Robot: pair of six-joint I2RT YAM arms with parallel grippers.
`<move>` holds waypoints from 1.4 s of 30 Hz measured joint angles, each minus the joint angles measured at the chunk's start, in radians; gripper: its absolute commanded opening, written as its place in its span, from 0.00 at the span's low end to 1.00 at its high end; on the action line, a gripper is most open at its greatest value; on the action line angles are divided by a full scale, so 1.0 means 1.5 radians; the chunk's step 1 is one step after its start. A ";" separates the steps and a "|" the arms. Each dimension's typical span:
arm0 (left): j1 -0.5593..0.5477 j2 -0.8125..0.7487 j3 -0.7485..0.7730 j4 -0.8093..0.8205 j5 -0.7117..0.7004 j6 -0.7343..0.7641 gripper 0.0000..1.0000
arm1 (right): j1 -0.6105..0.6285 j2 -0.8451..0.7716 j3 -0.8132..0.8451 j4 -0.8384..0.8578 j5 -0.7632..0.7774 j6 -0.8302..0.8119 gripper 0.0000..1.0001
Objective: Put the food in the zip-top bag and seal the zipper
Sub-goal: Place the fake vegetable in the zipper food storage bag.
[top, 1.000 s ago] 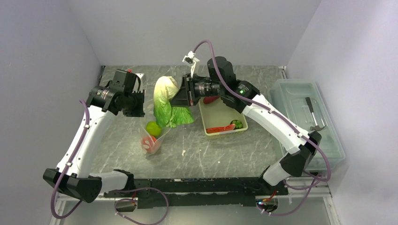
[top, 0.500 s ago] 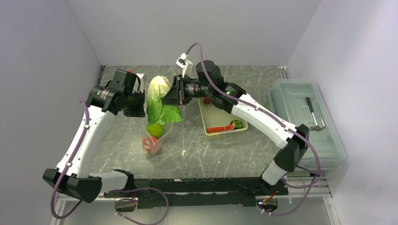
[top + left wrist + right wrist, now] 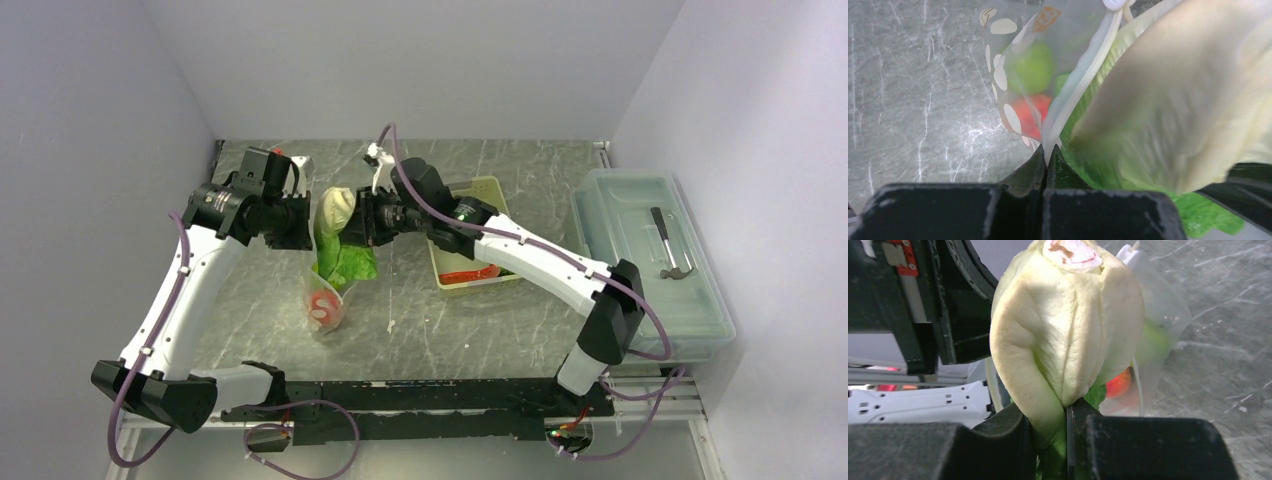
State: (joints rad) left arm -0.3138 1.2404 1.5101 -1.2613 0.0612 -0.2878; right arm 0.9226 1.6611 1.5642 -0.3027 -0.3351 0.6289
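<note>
On desk (image 3: 450,320): left end effector (image 3: 1046,155) pinches bag (image 3: 998,75) rim, propping mouth; right end effector (image 3: 1066,415) at three o'clock grips lettuce (image 3: 1068,330) for insertion.

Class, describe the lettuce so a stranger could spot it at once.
On the grey table, look left of the yellow-green basket. The right gripper holds the lettuce at the dotted bag: big, pale-topped and leafy, unlike the small round fruit inside.

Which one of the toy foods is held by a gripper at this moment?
The green leafy lettuce, pinched by the right gripper. The green round fruit and orange-red ball lie in the dotted bag; the red strip in the basket.
</note>
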 measured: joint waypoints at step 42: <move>0.000 0.011 0.003 -0.016 0.004 -0.009 0.00 | 0.109 0.068 -0.043 -0.054 0.062 -0.115 0.00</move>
State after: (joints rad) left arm -0.3138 1.2564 1.5150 -1.2846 0.0666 -0.3019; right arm 1.0855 1.7630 1.4998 -0.3843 -0.2417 0.4557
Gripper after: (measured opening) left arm 0.012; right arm 0.209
